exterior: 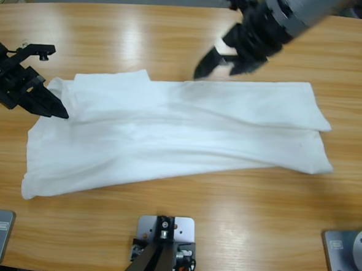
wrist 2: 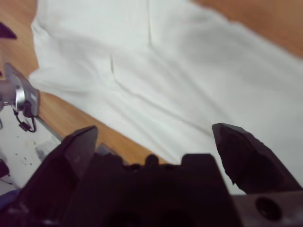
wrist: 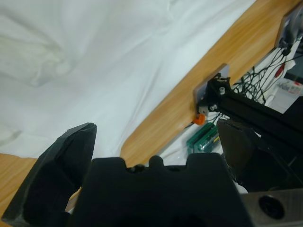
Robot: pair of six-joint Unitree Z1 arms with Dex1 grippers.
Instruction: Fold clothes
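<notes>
A white T-shirt (exterior: pixel 175 132) lies spread lengthwise across the wooden surface (exterior: pixel 224 236), partly folded — one long layer of cloth is doubled over along the shirt's far side, and a crease runs its whole length. A short flap sticks up at the shirt's far edge toward its left end, and the near left corner reaches closest to the surface's front edge.

The left claw (exterior: pixel 47 106) sits at the shirt's left end, its black tips right at the hem there. In the left wrist view its jaws stand wide apart with nothing between them, the white cloth spread beyond.

The right claw (exterior: pixel 225 61) hovers just past the shirt's far edge, near the middle of its length — jaws spread wide, nothing held, the shirt below.
</notes>
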